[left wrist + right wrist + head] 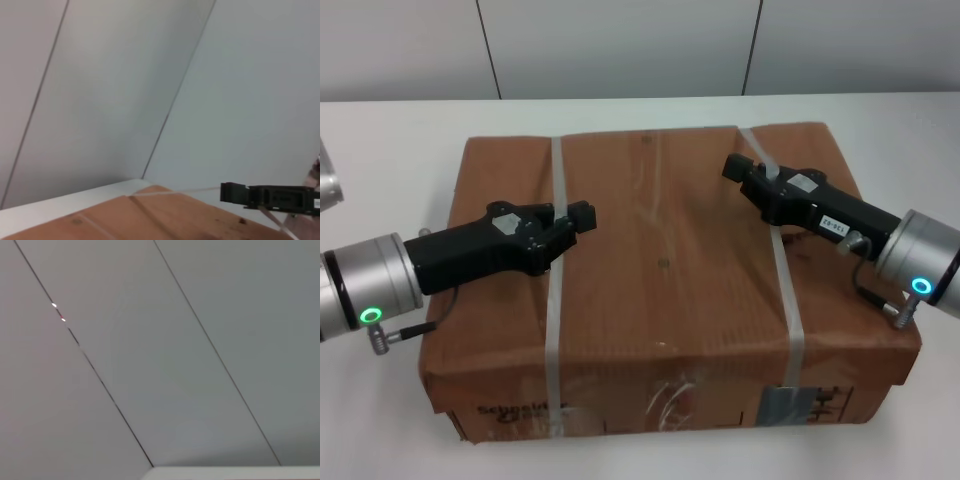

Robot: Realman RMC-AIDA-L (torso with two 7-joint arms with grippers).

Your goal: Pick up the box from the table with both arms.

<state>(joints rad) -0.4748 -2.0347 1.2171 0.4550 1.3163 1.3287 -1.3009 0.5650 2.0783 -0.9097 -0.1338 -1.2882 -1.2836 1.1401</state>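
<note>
At the left gripper (pixel 582 216) the jaws look pressed together beside the left strap (pixel 556 290), though whether they pinch it I cannot tell; the right gripper (pixel 738 166) sits on the right strap (pixel 782 280), its jaws equally unclear. Both lie over the box (pixel 665 270), which rests flat on the white table (pixel 390 140). The box is broad, shallow corrugated cardboard, matt and creased, with glossy tape and labels on its near side. It is probably stiff but awkward through width; the smooth plastic straps seem the likeliest holds, one per arm, lifted evenly.
</note>
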